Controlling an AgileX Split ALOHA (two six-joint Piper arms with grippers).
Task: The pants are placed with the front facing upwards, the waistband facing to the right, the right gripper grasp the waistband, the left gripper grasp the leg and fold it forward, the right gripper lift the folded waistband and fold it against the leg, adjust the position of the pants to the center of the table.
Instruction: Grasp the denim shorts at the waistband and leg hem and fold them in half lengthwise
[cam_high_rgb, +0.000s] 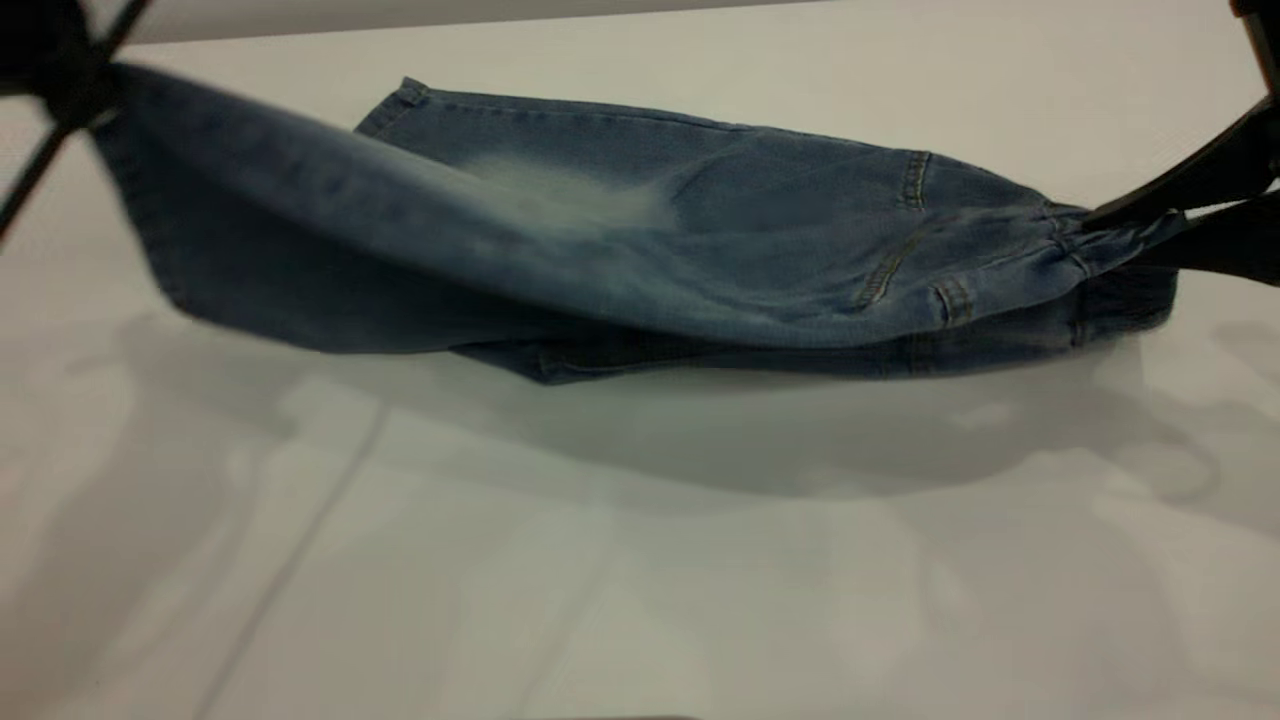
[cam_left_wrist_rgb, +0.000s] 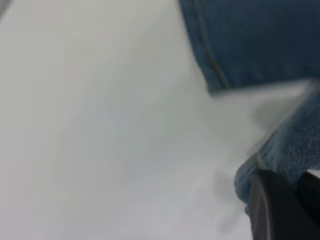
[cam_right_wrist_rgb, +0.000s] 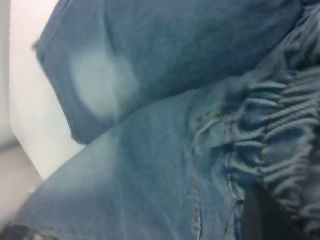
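The blue denim pants (cam_high_rgb: 700, 240) stretch across the white table (cam_high_rgb: 640, 560), one leg lying flat at the back with a pale patch (cam_high_rgb: 570, 195). The near leg (cam_high_rgb: 300, 220) is lifted off the table at the left, held by my left gripper (cam_high_rgb: 75, 85), which is shut on its hem; the left wrist view shows denim (cam_left_wrist_rgb: 290, 150) bunched against a black finger (cam_left_wrist_rgb: 275, 210). At the right, my right gripper (cam_high_rgb: 1165, 225) is shut on the puckered waistband (cam_high_rgb: 1100, 245), raised slightly. The right wrist view shows the gathered waistband (cam_right_wrist_rgb: 275, 150) against a dark finger (cam_right_wrist_rgb: 260, 215).
A thin black cable (cam_high_rgb: 30, 180) trails down from the left gripper. The pants cast a wide shadow (cam_high_rgb: 700, 440) on the table in front of them. The table's far edge (cam_high_rgb: 450, 15) runs behind the pants.
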